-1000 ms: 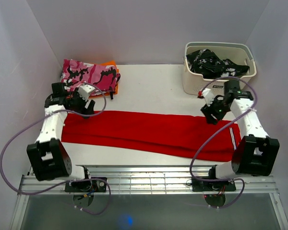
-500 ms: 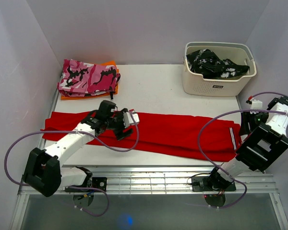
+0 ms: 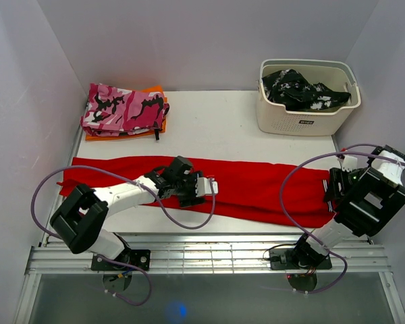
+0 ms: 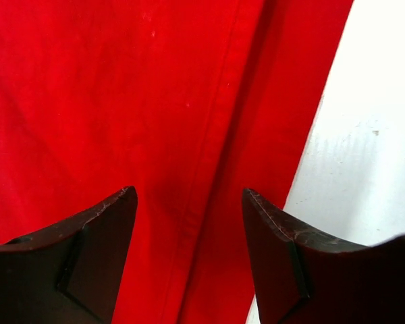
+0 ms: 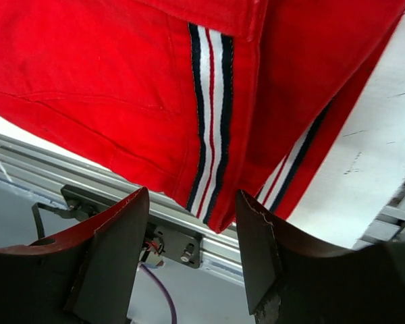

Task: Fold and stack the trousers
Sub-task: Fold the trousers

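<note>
red trousers [image 3: 256, 189] flat, long axis left-right, striped end right

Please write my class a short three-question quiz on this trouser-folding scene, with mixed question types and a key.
1. True or false: the left gripper is shut on the red trousers.
2. What lies in the white basket? A) a black-and-white patterned garment B) shoes C) nothing
3. Fill in: the trousers' striped end lies under the ____ gripper.
Key: 1 false, its jaws stand open; 2 A; 3 right gripper.
</note>
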Tool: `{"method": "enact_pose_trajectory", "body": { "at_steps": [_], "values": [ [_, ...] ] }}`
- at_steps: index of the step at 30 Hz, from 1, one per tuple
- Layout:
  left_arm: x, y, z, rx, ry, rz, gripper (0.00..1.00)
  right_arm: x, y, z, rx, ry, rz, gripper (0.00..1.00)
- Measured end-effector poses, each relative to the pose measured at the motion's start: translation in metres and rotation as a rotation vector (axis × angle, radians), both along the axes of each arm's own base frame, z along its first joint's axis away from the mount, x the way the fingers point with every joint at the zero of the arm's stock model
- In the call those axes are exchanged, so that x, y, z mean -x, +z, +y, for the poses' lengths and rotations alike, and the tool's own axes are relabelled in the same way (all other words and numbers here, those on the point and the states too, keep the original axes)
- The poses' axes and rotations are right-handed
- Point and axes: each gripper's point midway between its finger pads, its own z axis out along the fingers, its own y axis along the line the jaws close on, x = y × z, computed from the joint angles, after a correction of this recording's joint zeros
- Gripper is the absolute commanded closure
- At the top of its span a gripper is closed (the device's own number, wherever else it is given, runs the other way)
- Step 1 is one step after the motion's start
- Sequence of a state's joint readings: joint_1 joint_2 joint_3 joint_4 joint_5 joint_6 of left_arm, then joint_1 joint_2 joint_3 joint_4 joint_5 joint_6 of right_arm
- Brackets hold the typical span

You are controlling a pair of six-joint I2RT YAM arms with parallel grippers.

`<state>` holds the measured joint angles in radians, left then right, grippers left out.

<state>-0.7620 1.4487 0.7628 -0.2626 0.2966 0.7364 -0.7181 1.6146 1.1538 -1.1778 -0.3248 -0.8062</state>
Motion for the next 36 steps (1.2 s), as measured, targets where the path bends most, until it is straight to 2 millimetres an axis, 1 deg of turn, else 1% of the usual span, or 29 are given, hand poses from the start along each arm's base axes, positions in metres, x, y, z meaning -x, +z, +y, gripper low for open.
{"method": "enact_pose_trajectory", "body": {
  "at_steps": [5, 6, 8, 9, 11, 12, 13, 15, 17, 19, 20, 21, 23, 27, 31, 33, 35, 36],
  "values": [
    [-0.007, -0.008, 0.003, -0.029, 0.012, -0.023, 0.27, 0.004, -0.008, 0.004, -0.018, -0.02, 0.027, 0.4],
    [-0.008, -0.008, 0.003, -0.032, 0.013, -0.029, 0.27, 0.005, -0.01, 0.005, -0.018, -0.022, 0.03, 0.43],
    [-0.01, -0.01, 0.003, -0.037, 0.015, -0.036, 0.31, 0.007, -0.014, 0.006, -0.02, -0.025, 0.039, 0.5],
    [-0.01, -0.011, 0.004, -0.038, 0.013, -0.038, 0.37, 0.009, -0.015, 0.007, -0.022, -0.026, 0.043, 0.56],
    [-0.01, -0.014, 0.004, -0.043, 0.013, -0.038, 0.42, 0.008, -0.016, 0.006, -0.022, -0.029, 0.044, 0.63],
    [-0.01, -0.015, 0.004, -0.046, 0.011, -0.039, 0.43, 0.008, -0.016, 0.006, -0.021, -0.032, 0.043, 0.69],
    [-0.011, -0.017, 0.004, -0.05, 0.01, -0.041, 0.47, 0.007, -0.016, 0.006, -0.021, -0.034, 0.043, 0.72],
    [-0.011, -0.018, 0.005, -0.056, 0.008, -0.043, 0.52, 0.006, -0.017, 0.005, -0.022, -0.035, 0.044, 0.78],
    [-0.012, -0.018, 0.005, -0.057, 0.004, -0.049, 0.64, 0.005, -0.016, 0.004, -0.021, -0.036, 0.044, 0.83],
    [-0.012, -0.018, 0.005, -0.059, 0.001, -0.053, 0.73, 0.003, -0.014, 0.002, -0.021, -0.038, 0.042, 0.9],
    [-0.013, -0.018, 0.005, -0.06, -0.002, -0.056, 0.85, 0.001, -0.013, 0.001, -0.02, -0.038, 0.04, 0.92],
    [-0.012, -0.018, 0.006, -0.061, -0.001, -0.055, 0.91, 0.0, -0.012, 0.001, -0.021, -0.038, 0.039, 0.92],
    [-0.012, -0.018, 0.006, -0.063, -0.007, -0.059, 1.0, -0.001, -0.011, 0.0, -0.024, -0.04, 0.036, 0.92],
    [-0.013, -0.019, 0.006, -0.069, -0.01, -0.064, 1.0, -0.005, -0.004, 0.002, -0.049, -0.041, 0.027, 0.92],
    [-0.013, -0.015, 0.006, -0.072, 0.004, -0.048, 1.0, -0.02, 0.013, 0.0, -0.077, -0.041, -0.016, 0.92],
    [-0.015, -0.008, 0.003, -0.066, 0.016, -0.043, 1.0, -0.032, 0.026, -0.004, -0.074, -0.036, -0.056, 0.92],
    [-0.019, 0.005, -0.002, -0.048, 0.025, -0.051, 1.0, -0.041, 0.039, -0.01, -0.053, -0.02, -0.103, 0.92],
    [-0.021, 0.014, -0.004, -0.032, 0.031, -0.06, 1.0, -0.044, 0.044, -0.012, -0.038, -0.012, -0.126, 0.92]
  ]
}}
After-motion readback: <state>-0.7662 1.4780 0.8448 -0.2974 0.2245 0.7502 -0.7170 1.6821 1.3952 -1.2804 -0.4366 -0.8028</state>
